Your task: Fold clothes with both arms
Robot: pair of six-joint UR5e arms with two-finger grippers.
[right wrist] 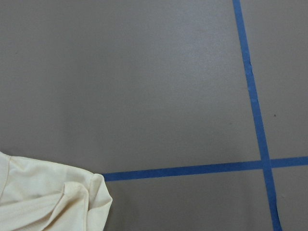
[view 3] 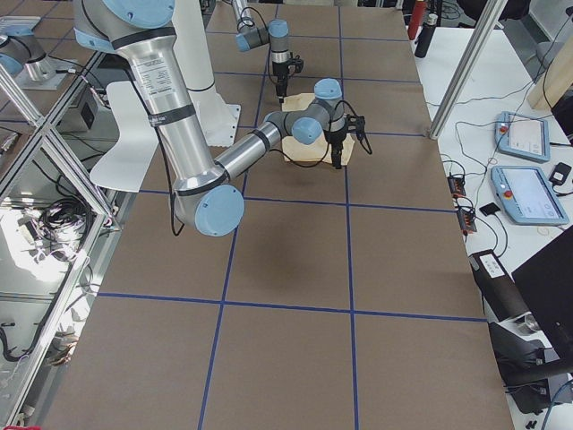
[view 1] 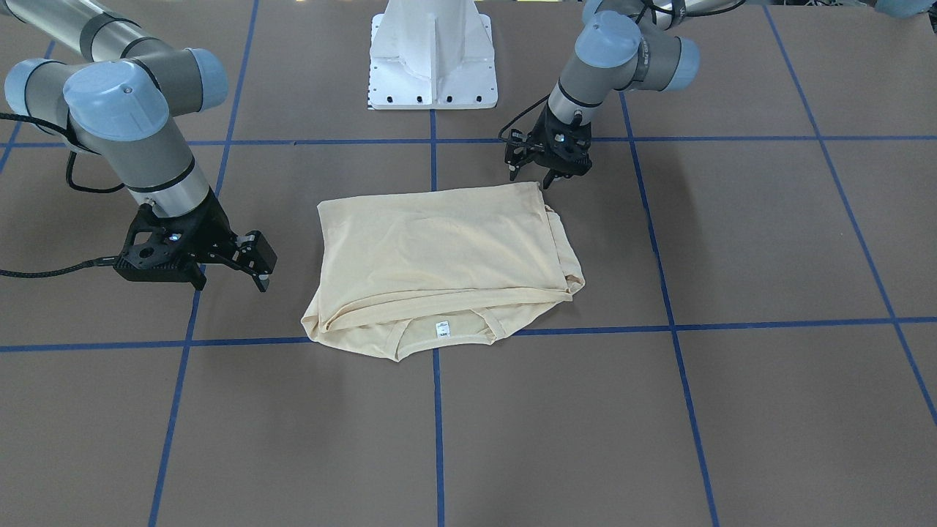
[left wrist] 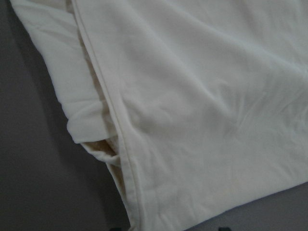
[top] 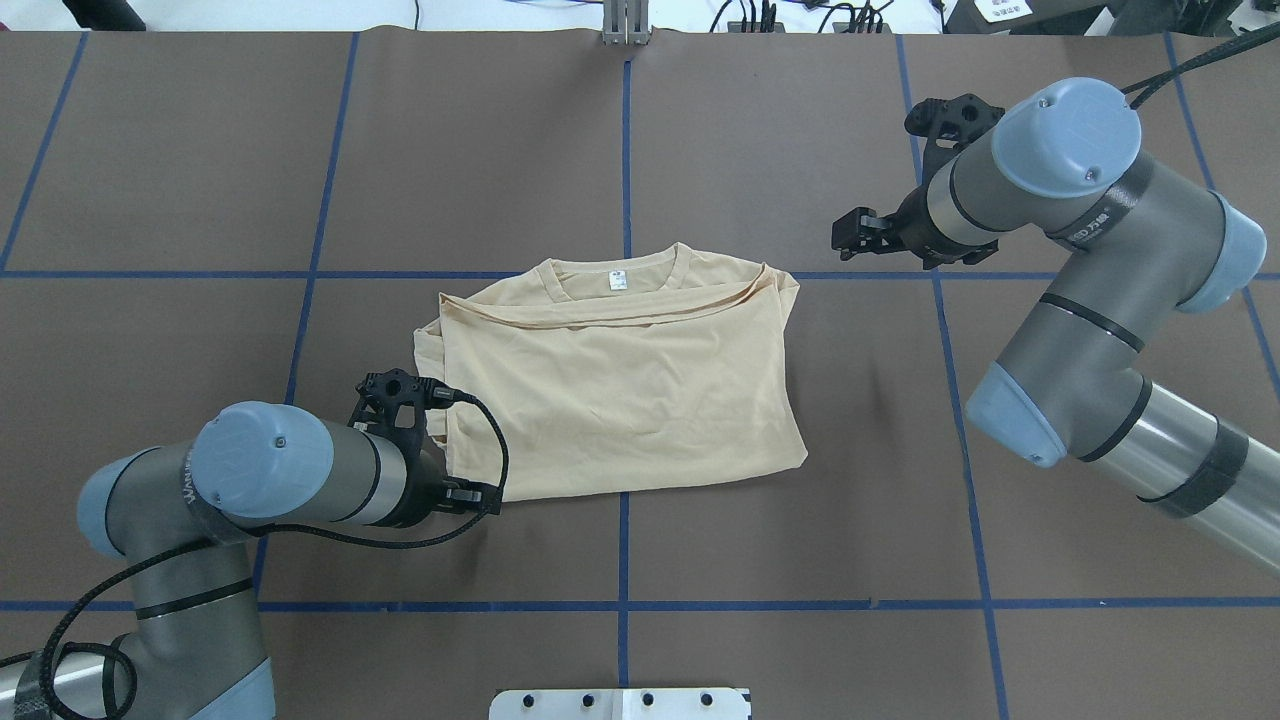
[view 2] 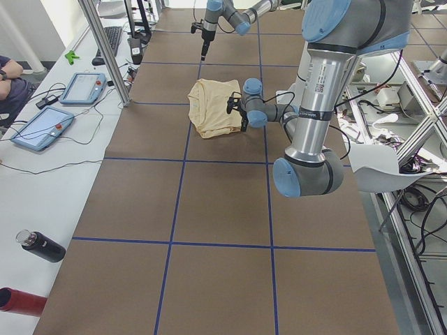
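The pale cream shirt lies folded into a rough rectangle at the table's middle, its white neck label showing at the far edge; the print is hidden. It also shows in the overhead view. My left gripper is open, just above the shirt's near-left corner; the left wrist view shows that corner's layered hem. My right gripper is open and empty, above bare table to the right of the shirt's far-right corner. It shows too in the overhead view.
The brown table carries a grid of blue tape lines. The white base pedestal stands at the robot's side. Tablets, bottles and a seated person are at the side bench.
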